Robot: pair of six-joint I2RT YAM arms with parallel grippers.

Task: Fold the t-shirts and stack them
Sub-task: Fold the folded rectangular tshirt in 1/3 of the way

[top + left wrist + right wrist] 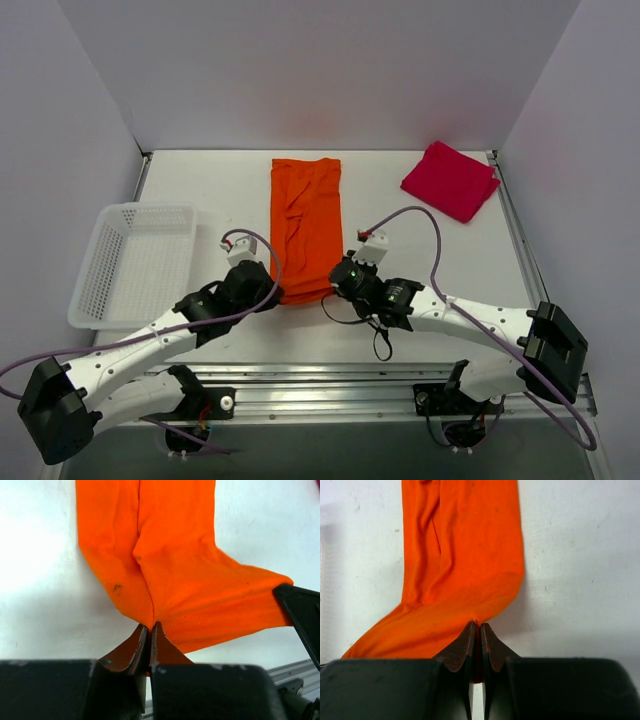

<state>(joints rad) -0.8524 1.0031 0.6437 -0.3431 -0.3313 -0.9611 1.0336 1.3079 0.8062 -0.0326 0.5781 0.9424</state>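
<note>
Both jaws clamped tight on orange t-shirt (305, 225) near hem, seemingly at corners.

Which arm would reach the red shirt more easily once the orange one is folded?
Probably the right. The red shirt lies at the far right, on that arm's side. For now the right gripper and left gripper each pinch a near corner of the orange shirt.

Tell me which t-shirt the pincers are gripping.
The orange t-shirt, a long central strip: left pincer and right pincer both pinch its near end. The red t-shirt lies apart, far right, untouched.
</note>
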